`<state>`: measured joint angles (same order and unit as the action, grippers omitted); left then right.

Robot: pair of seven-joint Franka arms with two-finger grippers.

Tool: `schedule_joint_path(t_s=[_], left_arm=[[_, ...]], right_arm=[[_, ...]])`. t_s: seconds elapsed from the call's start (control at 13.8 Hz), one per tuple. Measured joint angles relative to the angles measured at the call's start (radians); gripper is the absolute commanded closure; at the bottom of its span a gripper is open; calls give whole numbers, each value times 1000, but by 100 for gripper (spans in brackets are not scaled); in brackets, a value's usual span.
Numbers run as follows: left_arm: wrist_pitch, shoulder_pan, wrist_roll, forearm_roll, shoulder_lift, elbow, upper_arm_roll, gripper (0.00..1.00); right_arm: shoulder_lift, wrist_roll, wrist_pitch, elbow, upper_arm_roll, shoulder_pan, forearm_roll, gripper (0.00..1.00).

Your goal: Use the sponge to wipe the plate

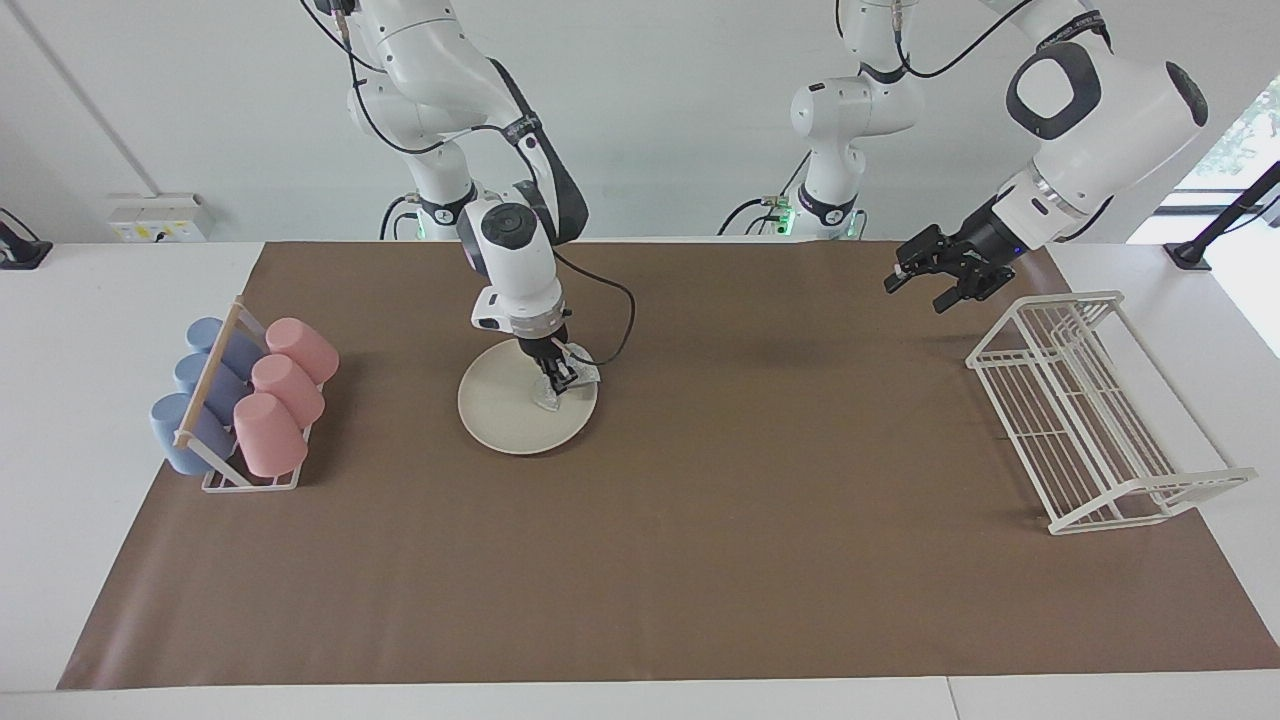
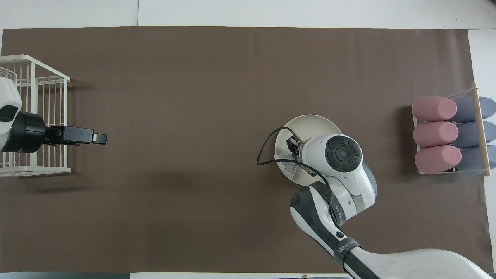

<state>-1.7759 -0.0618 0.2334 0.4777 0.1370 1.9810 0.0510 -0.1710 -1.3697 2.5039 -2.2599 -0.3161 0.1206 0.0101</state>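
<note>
One plate [image 1: 510, 410] on the tabletop [image 1: 700, 560]. Right tool [image 1: 558, 385] clamps one sponge [image 1: 550, 398] at the plate's three o'clock in the facing view. Left tool [image 1: 935, 275] waits, fingers apart, beside one rack [image 1: 1090, 420]. Three pink cups [image 1: 285, 385], three blue cups [image 1: 195, 395].

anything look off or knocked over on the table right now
Nothing looks spilled or broken. The white wire rack at the left arm's end seems to stand upright, below the open left gripper. The right gripper presses the sponge at the plate edge.
</note>
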Motion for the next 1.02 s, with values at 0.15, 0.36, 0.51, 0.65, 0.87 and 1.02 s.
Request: schedule_joint_path(t_s=[0.15, 0.36, 0.51, 0.65, 0.87, 1.02], left_arm=[[0, 0, 0, 0, 0, 0, 0, 0], [0, 0, 0, 0, 0, 0, 0, 0], [0, 0, 0, 0, 0, 0, 0, 0], [0, 0, 0, 0, 0, 0, 0, 0], [0, 0, 0, 0, 0, 0, 0, 0], [0, 0, 0, 0, 0, 0, 0, 0]], right_arm=[[-1, 127, 12, 0, 3, -56, 0, 83], [-7, 303, 18, 0, 6, -156, 0, 83], [-8, 320, 20, 0, 6, -164, 0, 83], [-8, 315, 20, 0, 3, -160, 0, 83], [-7, 231, 20, 1, 1, -122, 0, 83], [-7, 98, 20, 3, 0, -64, 0, 83]])
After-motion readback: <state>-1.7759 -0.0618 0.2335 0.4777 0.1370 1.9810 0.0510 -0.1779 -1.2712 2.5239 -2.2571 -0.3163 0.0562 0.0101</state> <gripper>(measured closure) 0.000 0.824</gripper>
